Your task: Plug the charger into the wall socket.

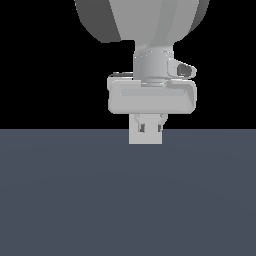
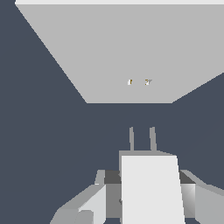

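Wall socket (image 2: pixel 118 48), a flat off-white plate, faces the charger (image 2: pixel 151 188) across a gap of dark worktop (image 1: pixel 65 200), its two small holes (image 2: pixel 138 82) sitting just off the line of the twin prongs (image 2: pixel 142 139). The claw (image 1: pixel 150 125), closed on the charger's sides, carries the block low over the worktop. A clean insertion likely calls for holding the prongs level, nudging them sideways onto the holes, then pushing straight in.

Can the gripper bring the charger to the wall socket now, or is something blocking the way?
Probably yes. In the wrist view the charger, held between the fingers, points its prongs at the wall socket, and only bare floor lies between them. The prongs seem roughly aligned with its two holes.
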Controlling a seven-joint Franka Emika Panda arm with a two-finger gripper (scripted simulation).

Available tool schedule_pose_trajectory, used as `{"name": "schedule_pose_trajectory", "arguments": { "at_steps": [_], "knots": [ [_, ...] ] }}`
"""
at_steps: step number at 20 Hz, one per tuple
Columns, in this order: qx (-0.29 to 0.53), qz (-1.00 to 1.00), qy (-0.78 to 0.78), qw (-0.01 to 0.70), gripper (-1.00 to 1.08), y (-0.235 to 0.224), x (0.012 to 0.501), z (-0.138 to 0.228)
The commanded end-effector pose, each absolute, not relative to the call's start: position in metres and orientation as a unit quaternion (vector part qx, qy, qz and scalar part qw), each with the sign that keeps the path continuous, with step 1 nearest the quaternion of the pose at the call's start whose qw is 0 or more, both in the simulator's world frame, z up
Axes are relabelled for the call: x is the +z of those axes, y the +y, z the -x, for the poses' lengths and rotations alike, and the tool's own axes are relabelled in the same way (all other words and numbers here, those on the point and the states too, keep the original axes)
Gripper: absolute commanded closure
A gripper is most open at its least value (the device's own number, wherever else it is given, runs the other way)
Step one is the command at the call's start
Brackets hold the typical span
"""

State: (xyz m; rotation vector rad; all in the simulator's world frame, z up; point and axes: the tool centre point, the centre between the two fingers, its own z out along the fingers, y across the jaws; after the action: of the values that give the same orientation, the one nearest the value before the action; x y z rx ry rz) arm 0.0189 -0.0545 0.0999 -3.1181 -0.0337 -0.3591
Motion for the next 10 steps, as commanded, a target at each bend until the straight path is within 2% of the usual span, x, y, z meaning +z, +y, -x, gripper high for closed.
{"name": "schedule_pose_trajectory", "arguments": {
  "at_steps": [1, 10],
  "knots": [
    [-0.115, 0.993, -0.011, 0.001, 1.08, -0.055, 0.1, -0.019],
    [-0.115, 0.993, -0.011, 0.001, 1.08, -0.054, 0.1, -0.037]
  ]
}}
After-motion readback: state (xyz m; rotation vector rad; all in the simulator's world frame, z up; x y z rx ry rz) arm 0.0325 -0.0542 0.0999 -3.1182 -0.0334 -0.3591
